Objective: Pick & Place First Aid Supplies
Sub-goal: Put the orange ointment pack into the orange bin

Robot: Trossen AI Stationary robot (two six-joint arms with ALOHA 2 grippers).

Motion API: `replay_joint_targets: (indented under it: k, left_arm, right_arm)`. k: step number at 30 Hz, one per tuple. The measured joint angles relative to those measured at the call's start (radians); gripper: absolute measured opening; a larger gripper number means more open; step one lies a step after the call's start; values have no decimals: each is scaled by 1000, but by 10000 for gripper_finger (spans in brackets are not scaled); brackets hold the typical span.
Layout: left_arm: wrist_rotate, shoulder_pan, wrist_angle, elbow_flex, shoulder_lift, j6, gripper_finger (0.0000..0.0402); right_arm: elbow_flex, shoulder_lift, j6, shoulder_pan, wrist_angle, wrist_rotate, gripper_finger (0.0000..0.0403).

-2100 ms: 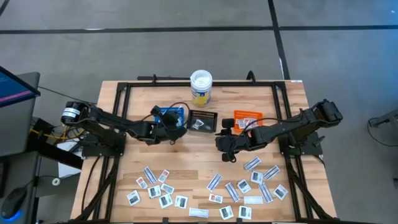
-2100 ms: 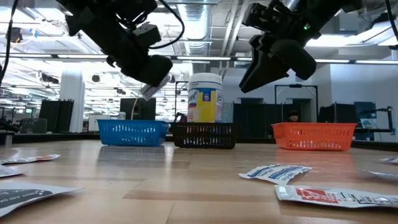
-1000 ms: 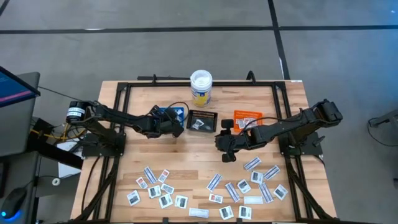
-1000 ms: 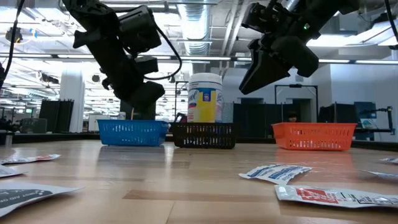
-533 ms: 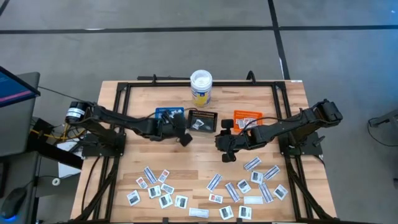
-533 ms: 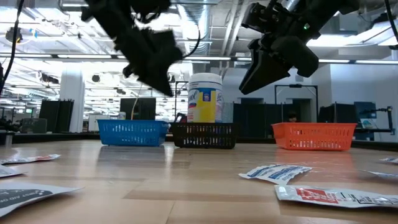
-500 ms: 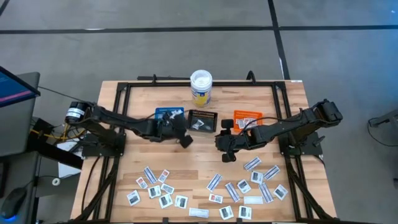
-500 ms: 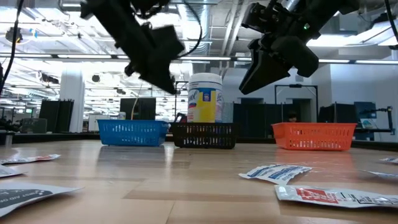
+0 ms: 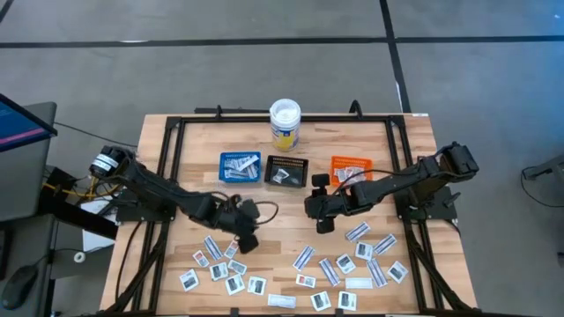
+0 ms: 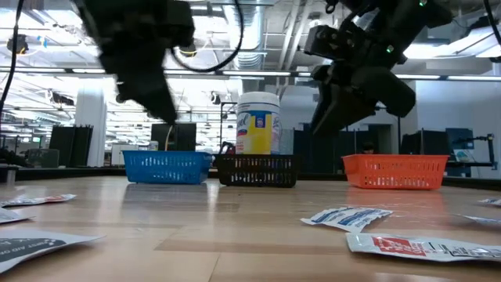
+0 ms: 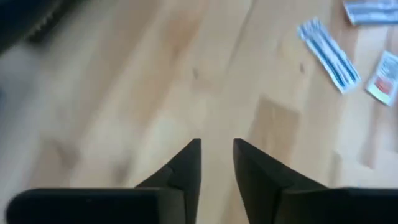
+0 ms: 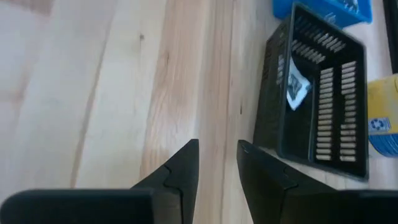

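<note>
Many first aid supplies lie flat on the near part of the table, one group at the left [image 9: 220, 264] and one at the right [image 9: 357, 260]. A few more lie in the blue tray [image 9: 240, 165], the black tray [image 9: 286, 172] and the orange tray [image 9: 351, 166]. My left gripper [image 9: 247, 239] hangs open over the wood just beyond the left group, with nothing between its fingers [image 11: 216, 162]. My right gripper [image 9: 322, 222] hangs open near the black tray, on its near side, also with nothing in it [image 12: 217, 163]. A strip packet [image 11: 329, 53] lies ahead of the left fingers.
A white-lidded tub with a yellow label [image 9: 285, 123] stands behind the trays at the far middle. A black frame [image 9: 176, 123] runs around the tabletop. Bare wood [image 9: 282, 216] lies between the trays and the packets.
My left gripper has swung away from the blue tray toward the table's near edge and has turned. It now hangs by the left group of packets. The blue tray, which the gripper covered before, now shows with packets in it.
</note>
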Motion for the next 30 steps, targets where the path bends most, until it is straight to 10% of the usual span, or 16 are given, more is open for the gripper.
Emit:
replay_joint_targets:
  k: [30]
  left_arm:
    - [50, -192, 119, -263, 1, -286, 152]
  right_arm:
    - [1, -3, -1, -33, 19, -56, 103]
